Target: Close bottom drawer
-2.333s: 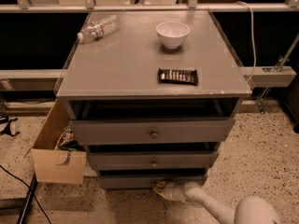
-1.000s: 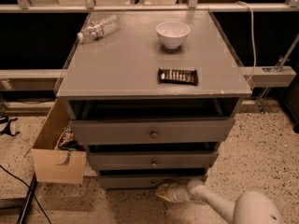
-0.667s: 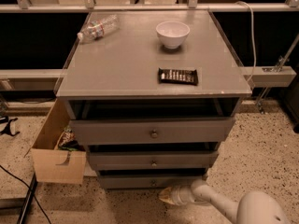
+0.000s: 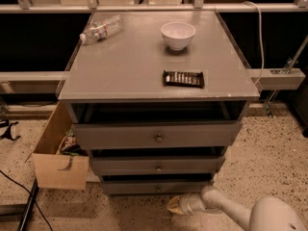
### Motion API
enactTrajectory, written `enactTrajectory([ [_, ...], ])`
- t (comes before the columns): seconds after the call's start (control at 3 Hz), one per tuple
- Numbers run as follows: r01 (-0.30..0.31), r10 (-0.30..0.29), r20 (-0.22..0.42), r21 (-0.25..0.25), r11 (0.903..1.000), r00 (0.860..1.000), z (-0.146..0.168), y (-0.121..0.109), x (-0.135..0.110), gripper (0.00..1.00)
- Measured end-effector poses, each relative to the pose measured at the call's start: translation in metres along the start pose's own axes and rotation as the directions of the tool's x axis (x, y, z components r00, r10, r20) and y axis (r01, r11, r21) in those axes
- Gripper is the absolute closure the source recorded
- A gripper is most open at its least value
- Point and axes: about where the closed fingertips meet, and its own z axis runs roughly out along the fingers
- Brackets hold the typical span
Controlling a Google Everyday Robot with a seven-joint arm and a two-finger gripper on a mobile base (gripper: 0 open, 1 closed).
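Note:
The bottom drawer (image 4: 156, 187) is the lowest of three dark-grey drawers in a grey cabinet; its flat front with a small round knob stands out only slightly from the cabinet. The middle drawer (image 4: 158, 166) and the top drawer (image 4: 157, 135) above it also stand out a little. My gripper (image 4: 176, 205) is low over the speckled floor, in front of the bottom drawer and a short way back from its front, right of the knob. The white arm (image 4: 231, 211) reaches in from the lower right.
On the cabinet top (image 4: 120, 66) lie a plastic bottle (image 4: 100, 30), a white bowl (image 4: 178, 34) and a dark snack bar (image 4: 183, 79). An open cardboard box (image 4: 57, 158) with items stands at the cabinet's left. A black cable (image 4: 19, 191) runs over the floor at lower left.
My gripper has drawn back from the bottom drawer's front, toward the camera and slightly right. The bottom drawer has not visibly moved.

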Motion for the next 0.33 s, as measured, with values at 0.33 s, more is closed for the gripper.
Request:
enactTrajectory([
  [0.33, 0.0, 0.0, 0.0, 0.0, 1.0, 1.0, 0.0, 0.0, 0.0, 0.61],
])
